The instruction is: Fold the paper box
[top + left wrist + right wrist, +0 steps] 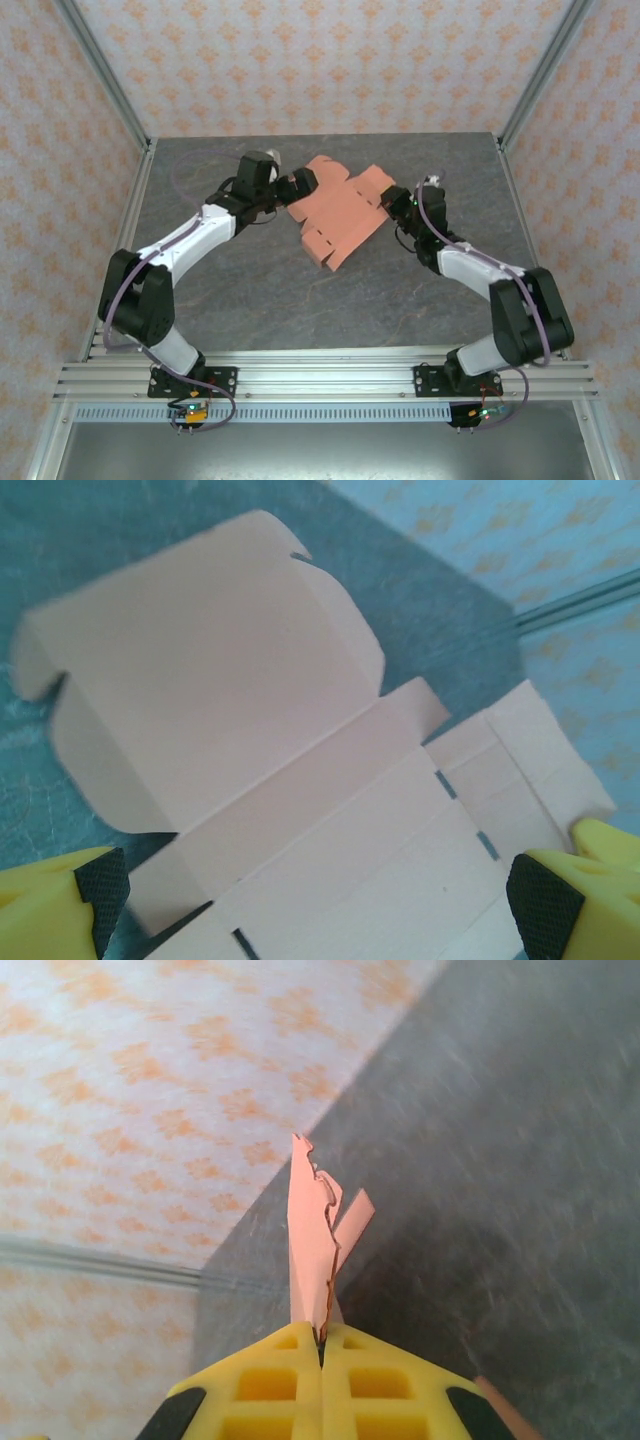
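The paper box [340,210] is a flat salmon-orange die-cut sheet with flaps and tabs, held up by my right gripper above the back middle of the dark table [300,300]. My left gripper [292,186] is at the sheet's left flap, open. In the left wrist view its black pads [545,905] stand wide apart over the pale sheet [250,680], which spreads beneath them. My right gripper [398,208] is at the sheet's right edge. In the right wrist view its yellow fingers [320,1345] are pressed together on the card [308,1240], which stands edge-on out of them.
Patterned walls close the table on three sides, with slanted metal posts [110,75] at the back corners. An aluminium rail [320,375] carrying both arm bases runs along the near edge. The grey table surface stretches between the sheet and the rail.
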Controlling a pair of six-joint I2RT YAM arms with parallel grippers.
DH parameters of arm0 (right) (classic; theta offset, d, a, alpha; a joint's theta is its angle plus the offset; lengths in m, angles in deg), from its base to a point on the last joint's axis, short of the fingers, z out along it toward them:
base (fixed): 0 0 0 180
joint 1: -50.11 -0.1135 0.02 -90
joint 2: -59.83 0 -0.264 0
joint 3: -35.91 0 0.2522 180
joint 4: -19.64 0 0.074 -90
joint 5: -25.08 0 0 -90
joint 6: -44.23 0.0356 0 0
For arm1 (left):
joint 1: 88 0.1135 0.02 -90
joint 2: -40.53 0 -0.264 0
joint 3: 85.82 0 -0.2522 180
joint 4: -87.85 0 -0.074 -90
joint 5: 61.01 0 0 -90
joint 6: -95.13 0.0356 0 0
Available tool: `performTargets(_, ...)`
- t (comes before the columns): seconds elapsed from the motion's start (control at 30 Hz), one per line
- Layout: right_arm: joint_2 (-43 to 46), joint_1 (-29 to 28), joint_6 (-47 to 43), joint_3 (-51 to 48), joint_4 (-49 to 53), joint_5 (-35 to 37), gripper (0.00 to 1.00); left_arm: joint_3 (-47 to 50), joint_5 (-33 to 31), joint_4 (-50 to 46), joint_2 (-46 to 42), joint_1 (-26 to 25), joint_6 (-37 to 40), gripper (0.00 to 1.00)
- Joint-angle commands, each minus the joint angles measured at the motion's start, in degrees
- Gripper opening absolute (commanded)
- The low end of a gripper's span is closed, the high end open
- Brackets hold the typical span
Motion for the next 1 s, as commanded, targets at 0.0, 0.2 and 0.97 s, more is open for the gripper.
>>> performTargets(0.0,5.86,-0.29,-19.63,6.78,10.82,0.79,0.04,-0.96,-1.14,-3.03,-2.52,1.27,-1.27,1.0)
performTargets(0.2,7.77,-2.65,-35.63,16.0,22.13,-3.75,0.04,3.84,-0.01,-0.54,-5.91,6.98,-4.79,1.0)
performTargets(0.97,-1.17,-10.76,-12.88,12.06,27.49,8.63,0.69,14.38,3.92,1.84,-0.2,9.22,-0.43,1.0)
